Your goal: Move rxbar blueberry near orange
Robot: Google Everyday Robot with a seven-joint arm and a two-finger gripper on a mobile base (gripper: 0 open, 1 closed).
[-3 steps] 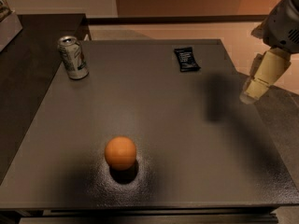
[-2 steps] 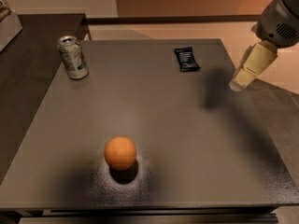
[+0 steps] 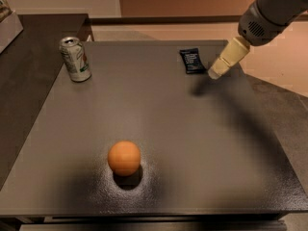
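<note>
The orange [image 3: 124, 158] sits nearest, in the lower middle of the frame, left of centre on the dark grey table [image 3: 192, 143]. Well beyond it, at upper right, the gripper [image 3: 214, 72] reaches down from the top right corner, its cream tip just beside the lower right corner of the rxbar blueberry [image 3: 192, 60]. Whether the gripper is open or closed cannot be told. The bar lies flat near the table's far edge, well apart from the orange. A silver-green drink can [image 3: 75, 58] stands upright at upper left.
</note>
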